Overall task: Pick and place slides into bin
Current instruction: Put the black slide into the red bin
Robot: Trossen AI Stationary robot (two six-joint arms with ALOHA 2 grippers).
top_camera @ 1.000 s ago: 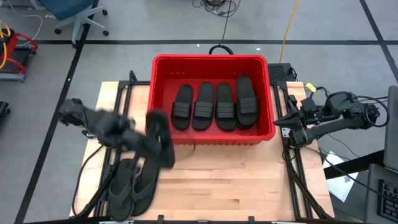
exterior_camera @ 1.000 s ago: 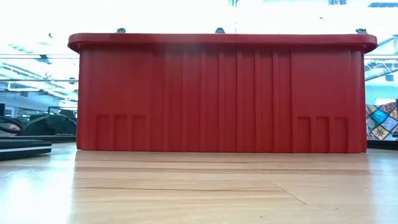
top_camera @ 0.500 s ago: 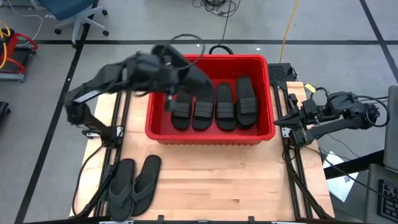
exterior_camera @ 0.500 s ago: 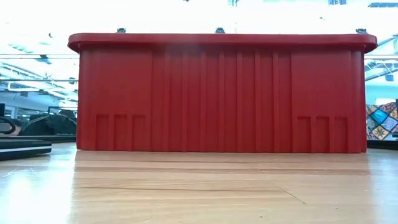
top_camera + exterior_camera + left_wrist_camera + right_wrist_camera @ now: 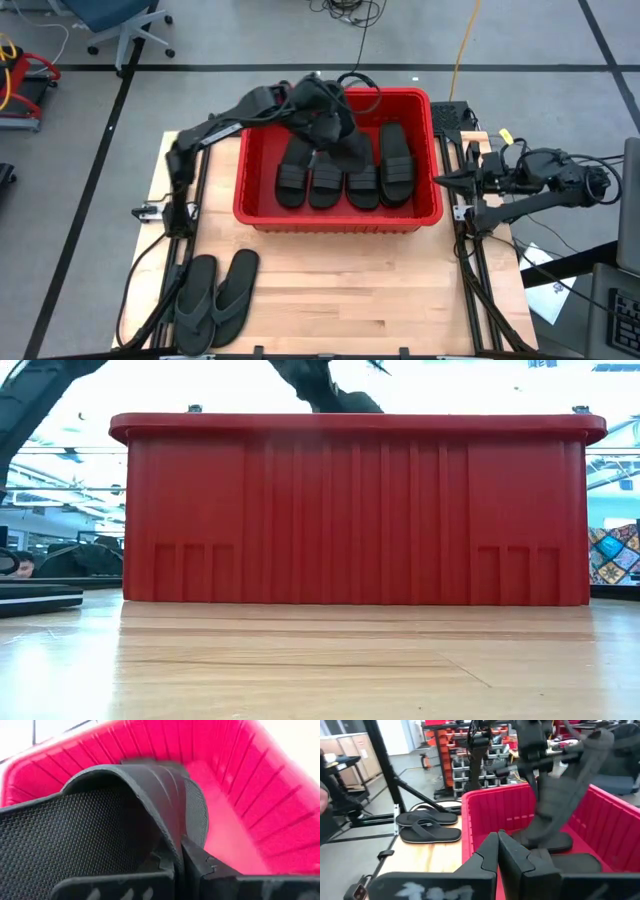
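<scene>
The slides [image 5: 346, 168] I can count come to eight: four lie side by side on the floor of the bin [image 5: 258, 205], one more is stacked on the rightmost, a sixth slide [image 5: 560, 795] hangs tilted above them, and two thong-style slides [image 5: 215, 295] rest on the table [image 5: 350, 290] out in front of the bin, toward its left corner. My left gripper [image 5: 325, 135] sits over the bin's far half, its fingers clenched on the strap of the hanging slide, whose patterned sole fills the left wrist view. My right gripper [image 5: 445, 180] waits just outside the bin's right wall, fingers pressed together on nothing. In the low view the bin's ribbed front wall hides everything inside it.
</scene>
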